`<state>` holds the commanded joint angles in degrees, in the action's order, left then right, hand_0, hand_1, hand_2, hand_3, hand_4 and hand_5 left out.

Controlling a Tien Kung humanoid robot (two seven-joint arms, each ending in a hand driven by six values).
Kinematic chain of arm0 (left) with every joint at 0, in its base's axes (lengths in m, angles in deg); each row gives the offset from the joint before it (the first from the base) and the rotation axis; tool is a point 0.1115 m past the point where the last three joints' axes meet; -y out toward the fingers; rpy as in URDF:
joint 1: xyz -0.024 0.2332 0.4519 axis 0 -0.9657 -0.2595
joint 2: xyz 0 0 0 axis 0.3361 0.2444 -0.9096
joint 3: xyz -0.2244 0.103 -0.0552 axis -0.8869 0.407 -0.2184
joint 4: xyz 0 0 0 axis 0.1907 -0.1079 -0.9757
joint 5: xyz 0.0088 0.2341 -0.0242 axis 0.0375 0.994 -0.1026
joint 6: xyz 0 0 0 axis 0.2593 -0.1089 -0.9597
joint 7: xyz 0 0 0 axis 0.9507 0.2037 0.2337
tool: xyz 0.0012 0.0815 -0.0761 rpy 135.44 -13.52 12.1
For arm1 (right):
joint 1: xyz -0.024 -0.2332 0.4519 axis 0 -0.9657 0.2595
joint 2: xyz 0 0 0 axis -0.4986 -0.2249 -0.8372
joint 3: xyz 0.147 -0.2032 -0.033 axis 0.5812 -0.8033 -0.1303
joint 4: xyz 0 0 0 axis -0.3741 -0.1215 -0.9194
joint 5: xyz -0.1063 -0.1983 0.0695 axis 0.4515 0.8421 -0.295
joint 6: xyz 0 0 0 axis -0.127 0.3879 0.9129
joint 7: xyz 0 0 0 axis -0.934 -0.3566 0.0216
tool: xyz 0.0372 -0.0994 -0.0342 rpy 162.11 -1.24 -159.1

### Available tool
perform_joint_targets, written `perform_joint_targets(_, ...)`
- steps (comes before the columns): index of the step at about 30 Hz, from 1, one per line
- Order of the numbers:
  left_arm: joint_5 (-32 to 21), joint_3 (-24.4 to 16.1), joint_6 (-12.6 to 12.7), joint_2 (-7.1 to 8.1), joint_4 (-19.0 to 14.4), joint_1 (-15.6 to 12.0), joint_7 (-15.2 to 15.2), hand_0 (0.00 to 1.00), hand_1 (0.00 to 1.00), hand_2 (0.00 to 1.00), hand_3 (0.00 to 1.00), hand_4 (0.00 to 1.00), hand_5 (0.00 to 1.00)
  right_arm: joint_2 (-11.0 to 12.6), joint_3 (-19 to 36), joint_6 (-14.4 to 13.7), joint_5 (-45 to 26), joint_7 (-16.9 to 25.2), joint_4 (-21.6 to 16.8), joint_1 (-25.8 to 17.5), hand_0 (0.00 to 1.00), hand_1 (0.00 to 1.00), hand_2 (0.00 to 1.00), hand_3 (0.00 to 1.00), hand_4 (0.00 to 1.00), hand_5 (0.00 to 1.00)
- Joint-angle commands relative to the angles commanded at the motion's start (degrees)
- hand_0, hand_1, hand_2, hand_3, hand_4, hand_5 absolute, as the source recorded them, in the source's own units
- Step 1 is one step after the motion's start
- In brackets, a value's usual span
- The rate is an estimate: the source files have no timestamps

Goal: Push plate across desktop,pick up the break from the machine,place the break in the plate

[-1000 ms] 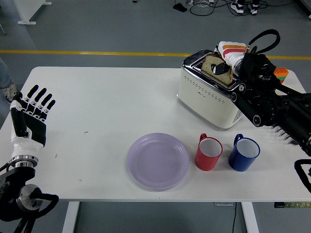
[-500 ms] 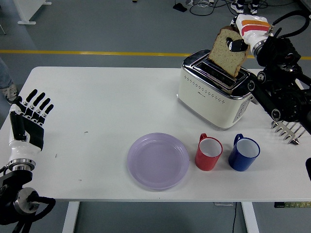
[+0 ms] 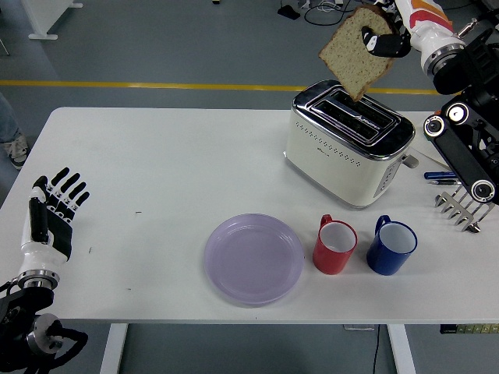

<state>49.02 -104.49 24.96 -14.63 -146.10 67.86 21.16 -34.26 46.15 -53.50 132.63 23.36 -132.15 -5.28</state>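
Note:
My right hand is shut on a slice of bread, holding it in the air clear above the slots of the cream toaster. The slice hangs tilted, one corner pointing down at the toaster. A lilac plate with nothing on it lies near the table's front edge, left of the toaster. My left hand hovers above the table's left edge, fingers spread and holding nothing.
A red mug and a blue mug stand right of the plate, in front of the toaster. A metal fork-like rack and pens lie at the far right edge.
My right hand has lifted the bread out of the toaster slot and risen well above it. My left hand has sunk slightly lower at the table's left edge.

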Motion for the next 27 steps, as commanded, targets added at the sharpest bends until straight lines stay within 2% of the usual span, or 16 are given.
perform_joint_targets(4,-2.15,0.88,-0.98,0.27,0.97,-0.01,0.17,0.764,0.742,0.756,0.744,0.495,0.998,0.46,-0.76,2.67,-9.18,-1.11,-5.82,-2.31,0.162,0.217,0.299,0.416,0.329,0.002)
perform_joint_targets(5,-3.58,1.14,-1.71,0.29,1.11,-0.03,0.42,0.764,0.742,0.756,0.744,0.495,0.998,0.61,-1.28,4.18,-11.66,-1.78,-7.34,-3.19,0.162,0.217,0.299,0.416,0.329,0.002)
perform_joint_targets(9,-5.48,1.31,-2.71,0.24,1.03,-0.07,0.98,0.76,0.734,0.754,0.731,0.498,0.998,1.14,-3.54,8.21,-20.78,-2.88,-10.41,-5.89,0.149,0.206,0.296,0.407,0.332,0.002)
perform_joint_targets(11,-5.46,1.27,-2.87,0.24,0.9,-0.12,1.16,0.76,0.734,0.754,0.731,0.498,0.998,1.36,-5.13,9.07,-25.07,-3.07,-11.1,-7.29,0.149,0.206,0.296,0.407,0.332,0.002)
perform_joint_targets(17,-5.17,1.13,-2.75,0.17,0.69,-0.25,1.29,0.756,0.726,0.752,0.721,0.498,0.998,0.82,-10.62,9.62,-29.03,-3.08,-11.36,-10.57,0.14,0.203,0.297,0.407,0.334,0.002)
perform_joint_targets(19,-5.16,1.14,-2.73,0.17,0.69,-0.25,1.29,0.756,0.726,0.752,0.721,0.498,0.998,0.76,-10.92,9.63,-29.19,-3.06,-11.33,-10.69,0.14,0.203,0.297,0.407,0.334,0.002)
perform_joint_targets(27,-4.53,1.59,-2.49,-0.09,0.71,0.11,1.39,0.753,0.719,0.756,0.714,0.499,0.998,-1.84,-18.36,10.1,-32.76,-0.76,-8.43,-10.65,0.141,0.199,0.297,0.405,0.336,0.002)
